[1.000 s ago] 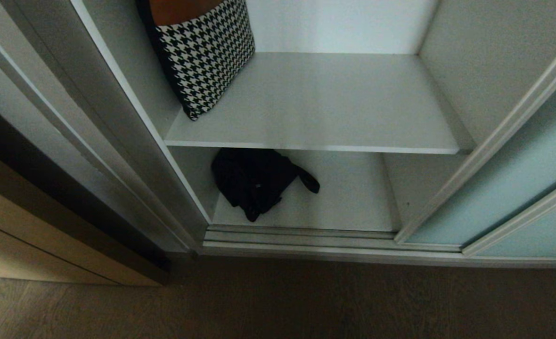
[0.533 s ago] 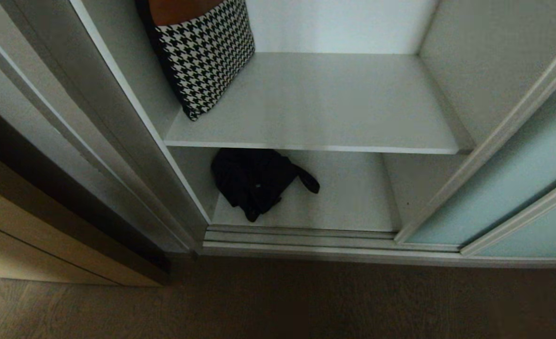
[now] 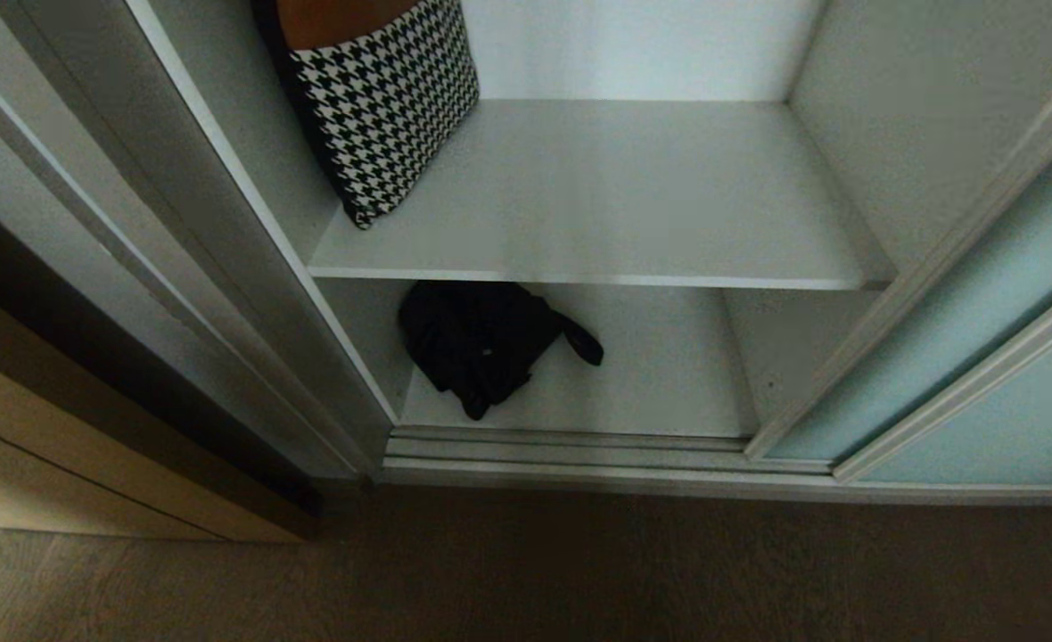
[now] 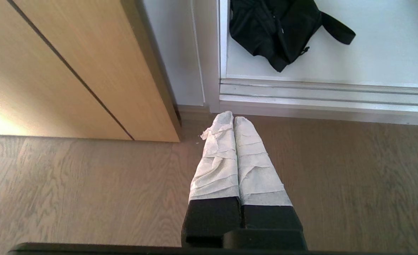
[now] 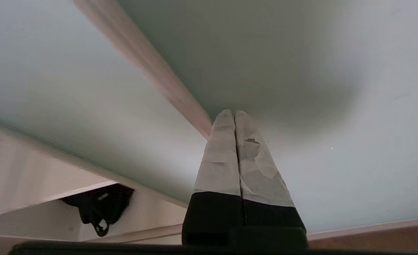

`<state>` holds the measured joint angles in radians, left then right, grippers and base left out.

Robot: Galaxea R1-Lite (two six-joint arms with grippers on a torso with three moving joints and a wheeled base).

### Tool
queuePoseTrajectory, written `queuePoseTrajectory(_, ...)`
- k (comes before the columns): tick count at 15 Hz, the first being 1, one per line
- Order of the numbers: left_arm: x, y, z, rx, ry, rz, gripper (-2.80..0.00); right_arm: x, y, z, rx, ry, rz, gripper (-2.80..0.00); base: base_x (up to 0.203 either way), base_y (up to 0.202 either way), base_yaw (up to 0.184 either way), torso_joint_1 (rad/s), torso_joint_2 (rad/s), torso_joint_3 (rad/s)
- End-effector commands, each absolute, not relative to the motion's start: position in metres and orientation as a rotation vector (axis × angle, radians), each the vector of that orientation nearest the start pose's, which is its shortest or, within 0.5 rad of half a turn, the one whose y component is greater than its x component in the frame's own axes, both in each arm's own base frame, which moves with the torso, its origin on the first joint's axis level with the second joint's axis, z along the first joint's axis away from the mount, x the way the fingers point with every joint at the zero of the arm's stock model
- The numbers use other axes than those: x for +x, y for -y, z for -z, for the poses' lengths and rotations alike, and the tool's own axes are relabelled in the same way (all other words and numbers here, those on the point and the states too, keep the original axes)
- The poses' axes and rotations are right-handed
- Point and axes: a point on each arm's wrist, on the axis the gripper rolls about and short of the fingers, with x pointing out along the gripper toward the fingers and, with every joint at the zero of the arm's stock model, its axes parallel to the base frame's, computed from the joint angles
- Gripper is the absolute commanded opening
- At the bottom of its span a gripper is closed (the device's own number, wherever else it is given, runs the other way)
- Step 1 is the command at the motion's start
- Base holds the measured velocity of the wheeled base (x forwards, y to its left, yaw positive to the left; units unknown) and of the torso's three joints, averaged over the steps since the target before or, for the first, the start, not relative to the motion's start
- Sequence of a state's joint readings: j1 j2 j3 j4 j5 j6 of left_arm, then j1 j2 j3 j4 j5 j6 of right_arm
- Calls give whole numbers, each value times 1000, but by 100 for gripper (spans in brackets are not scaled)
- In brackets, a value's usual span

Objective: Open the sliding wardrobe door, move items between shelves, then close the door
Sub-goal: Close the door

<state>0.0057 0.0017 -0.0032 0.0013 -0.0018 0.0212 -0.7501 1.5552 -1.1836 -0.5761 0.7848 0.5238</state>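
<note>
The sliding wardrobe door (image 3: 1016,419), frosted pale teal glass in a silver frame, stands at the right of the opening. In the right wrist view my right gripper (image 5: 234,112) is shut, its tips against the door's glass (image 5: 336,106) beside a frame strip (image 5: 152,67). The black fabric bag (image 3: 481,343) lies on the lower shelf (image 3: 660,383), strap loop to the right; it also shows in the left wrist view (image 4: 276,28). The houndstooth piece (image 3: 383,98) leans at the left of the upper shelf (image 3: 624,196). My left gripper (image 4: 233,117) hangs shut and empty above the floor.
A tan wooden panel (image 3: 45,446) stands left of the wardrobe. The silver floor track (image 3: 579,446) runs along the wardrobe's front. A second teal panel (image 3: 981,303) sits behind the front door. Wood floor (image 3: 526,571) lies in front.
The front teal door's frame edge has slid a little to the left across the track. The bag and the houndstooth piece have stayed put.
</note>
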Motion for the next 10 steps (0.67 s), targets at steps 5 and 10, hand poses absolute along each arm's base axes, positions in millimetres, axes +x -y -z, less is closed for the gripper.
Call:
queuePoseTrajectory(5, -23, 0, -76, 21, -2, -5, -280, 182, 80, -340, 340, 142, -364, -280, 0, 0, 0, 0, 0, 0)
queuePoseTrajectory(10, -23, 0, -76, 21, -2, -5, -280, 116, 33, -345, 301, 190, -468, -280, 0, 0, 0, 0, 0, 0)
